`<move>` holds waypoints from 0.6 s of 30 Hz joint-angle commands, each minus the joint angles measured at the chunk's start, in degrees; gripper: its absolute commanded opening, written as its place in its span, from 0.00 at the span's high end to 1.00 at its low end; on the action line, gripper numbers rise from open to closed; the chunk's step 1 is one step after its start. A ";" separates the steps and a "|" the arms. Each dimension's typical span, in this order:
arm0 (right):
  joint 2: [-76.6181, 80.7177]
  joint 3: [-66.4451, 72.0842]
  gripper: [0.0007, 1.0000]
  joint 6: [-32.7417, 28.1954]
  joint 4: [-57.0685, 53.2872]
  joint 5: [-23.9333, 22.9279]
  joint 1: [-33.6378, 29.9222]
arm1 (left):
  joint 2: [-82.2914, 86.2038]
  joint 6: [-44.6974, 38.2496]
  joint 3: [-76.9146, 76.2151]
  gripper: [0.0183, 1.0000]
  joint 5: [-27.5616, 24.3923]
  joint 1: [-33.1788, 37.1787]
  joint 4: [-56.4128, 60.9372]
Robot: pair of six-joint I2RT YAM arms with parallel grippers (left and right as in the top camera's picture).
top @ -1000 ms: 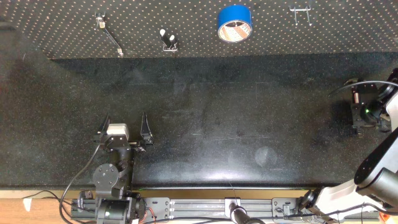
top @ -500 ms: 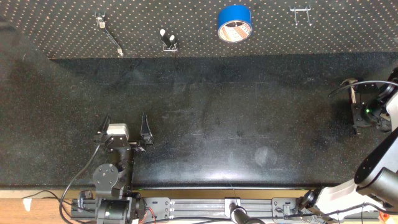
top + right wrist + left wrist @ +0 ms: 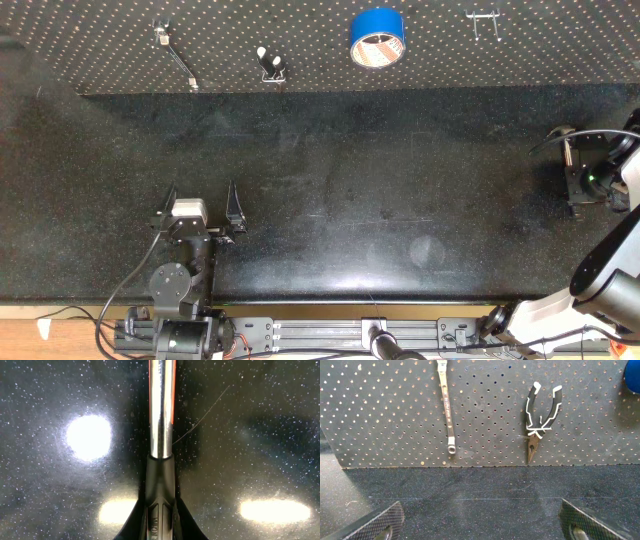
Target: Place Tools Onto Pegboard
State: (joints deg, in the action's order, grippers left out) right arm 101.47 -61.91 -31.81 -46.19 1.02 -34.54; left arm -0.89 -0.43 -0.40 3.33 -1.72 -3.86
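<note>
My right gripper (image 3: 577, 172) sits low at the table's far right edge, shut on a tool with a shiny metal shaft (image 3: 161, 410) and a black handle. The tool's metal end (image 3: 565, 137) pokes out toward the pegboard. My left gripper (image 3: 200, 203) stands open and holds nothing near the front left, facing the pegboard (image 3: 385, 420). On the board hang a wrench (image 3: 447, 407), black-and-white pliers (image 3: 540, 415) and a blue roll of tape (image 3: 377, 38). A bare double hook (image 3: 483, 22) sticks out at the board's right.
The black speckled worktop (image 3: 380, 170) stretches wide between the two arms and up to the pegboard's lower edge. Cables and the arm bases run along the front edge (image 3: 370, 325).
My right gripper has crept slightly toward the pegboard with the tool in it. The left arm has kept still.
</note>
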 commanded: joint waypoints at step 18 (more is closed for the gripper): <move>-20.35 0.17 0.93 6.99 1.27 18.38 0.11 | 0.42 -0.96 0.09 0.00 -0.61 -0.24 -0.46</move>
State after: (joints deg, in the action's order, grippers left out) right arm 90.21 -61.67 -29.56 -45.15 12.27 -34.54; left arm -0.89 -0.43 -0.40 3.33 -1.72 -3.86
